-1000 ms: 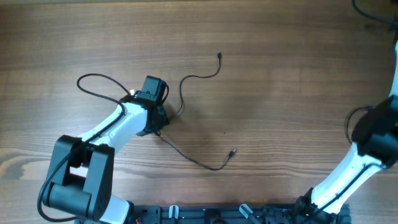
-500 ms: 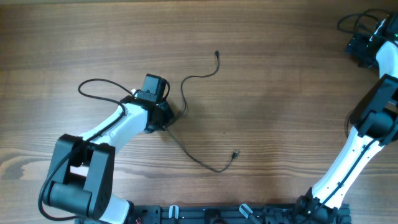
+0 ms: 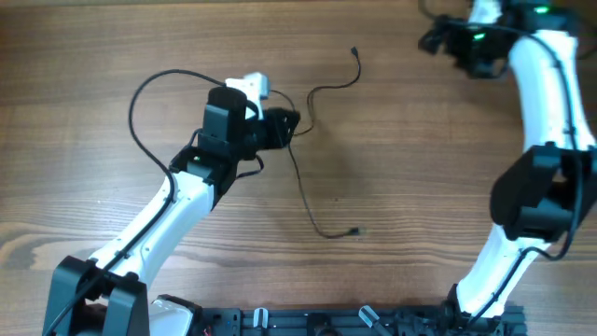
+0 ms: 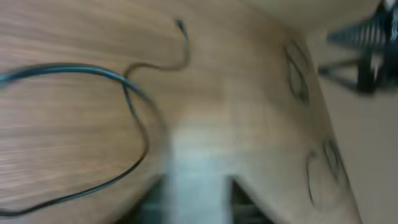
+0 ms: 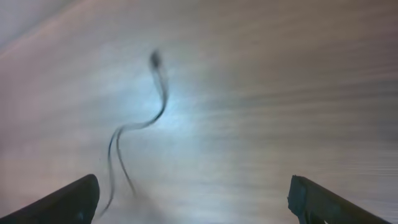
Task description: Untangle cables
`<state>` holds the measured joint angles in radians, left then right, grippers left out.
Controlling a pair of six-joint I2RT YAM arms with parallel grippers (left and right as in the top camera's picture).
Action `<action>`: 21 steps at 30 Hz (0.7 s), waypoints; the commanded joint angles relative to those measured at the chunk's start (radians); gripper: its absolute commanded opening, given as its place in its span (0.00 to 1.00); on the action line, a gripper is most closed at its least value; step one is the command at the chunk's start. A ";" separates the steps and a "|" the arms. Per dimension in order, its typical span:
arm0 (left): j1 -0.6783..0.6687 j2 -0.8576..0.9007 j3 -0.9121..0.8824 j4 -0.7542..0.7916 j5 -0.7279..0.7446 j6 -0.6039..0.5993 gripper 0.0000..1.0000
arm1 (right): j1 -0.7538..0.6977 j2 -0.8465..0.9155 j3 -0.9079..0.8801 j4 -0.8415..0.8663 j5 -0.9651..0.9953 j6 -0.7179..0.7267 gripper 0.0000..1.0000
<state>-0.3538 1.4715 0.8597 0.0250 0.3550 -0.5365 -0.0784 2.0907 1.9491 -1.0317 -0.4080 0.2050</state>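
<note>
Cables [image 3: 301, 179] sit mid-desk toward the far edge, bunched at the left end effector [image 3: 283, 126]; can't tell its grip, view's blurred. Right end effector [image 3: 431, 41] is spread wide and empty at the far-right corner. Bring it to one plug, then pull slowly.

Thin black flexible cables [image 3: 300, 185] sprawl over the wooden table [image 3: 420, 187], one small-plugged end curling far, another trailing near.

Blurry cables [image 4: 147, 140] in both wrist views, right gripper [image 5: 193, 198] fingers [image 5: 74, 200] cut off at the bottom edge.
</note>
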 commanded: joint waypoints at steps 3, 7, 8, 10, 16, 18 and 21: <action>0.010 -0.003 0.012 -0.075 -0.315 -0.257 1.00 | 0.202 0.013 -0.201 0.119 0.008 0.003 1.00; 0.062 -0.008 0.012 -0.084 -0.342 -0.317 1.00 | 0.323 0.013 -0.317 0.185 0.003 -0.156 1.00; 0.087 -0.008 0.012 -0.102 -0.377 -0.390 1.00 | 0.346 0.013 -0.317 0.190 0.003 -0.166 1.00; 0.143 -0.008 0.012 -0.115 -0.398 -0.448 1.00 | 0.394 0.013 -0.320 0.224 0.002 -0.080 1.00; 0.294 -0.008 0.012 -0.258 -0.402 -0.447 1.00 | 0.515 0.013 -0.322 0.307 0.004 0.274 1.00; 0.348 -0.008 0.012 -0.326 -0.402 -0.444 1.00 | 0.565 0.013 -0.322 0.349 0.037 0.302 1.00; 0.364 -0.008 0.012 -0.380 -0.402 -0.444 1.00 | 0.604 0.019 -0.322 0.336 0.114 0.459 1.00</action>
<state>-0.0025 1.4719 0.8677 -0.3260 -0.0326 -0.9722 0.5034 2.0933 1.6310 -0.6926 -0.3683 0.5114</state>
